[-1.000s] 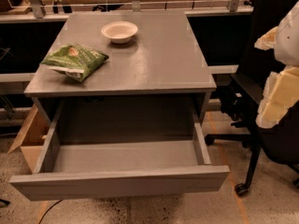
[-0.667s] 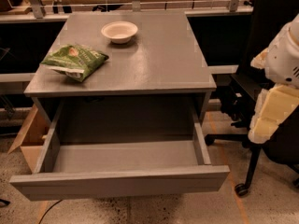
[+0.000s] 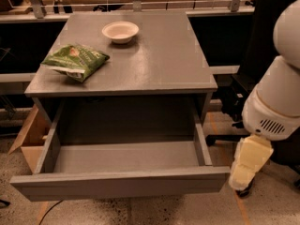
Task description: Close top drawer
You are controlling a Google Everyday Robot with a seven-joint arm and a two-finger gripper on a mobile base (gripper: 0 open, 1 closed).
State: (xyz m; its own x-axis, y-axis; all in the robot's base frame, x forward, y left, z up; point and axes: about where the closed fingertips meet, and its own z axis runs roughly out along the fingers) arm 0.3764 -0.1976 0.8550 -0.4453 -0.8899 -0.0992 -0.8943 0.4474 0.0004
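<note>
1. Top drawer (image 3: 122, 185) is seen pulled far out of the grey cabinet (image 3: 206, 102), with its plain front low in the view and nearest the camera
2. Its long axis is laid across the view from left to right, so the closing travel is judged to run away from the camera, back under the worktop (image 3: 154, 64)
3. The hand (image 3: 243, 172) is found low at the right, just beside the right end of the drawer front and apart from it, so the drawer lies toward the left of the view from the hand
4. Whether the hand is open or closed cannot be told
5. The front face is not yet met by the hand, which, it is judged, must first be brought round ahead of that face before a push can be given
6. Nothing is seen inside the drawer box
7. A white bowl (image 3: 120, 32), seemingly empty, and a green bag (image 3: 75, 61) are carried on the worktop, well apart from the hand
</note>
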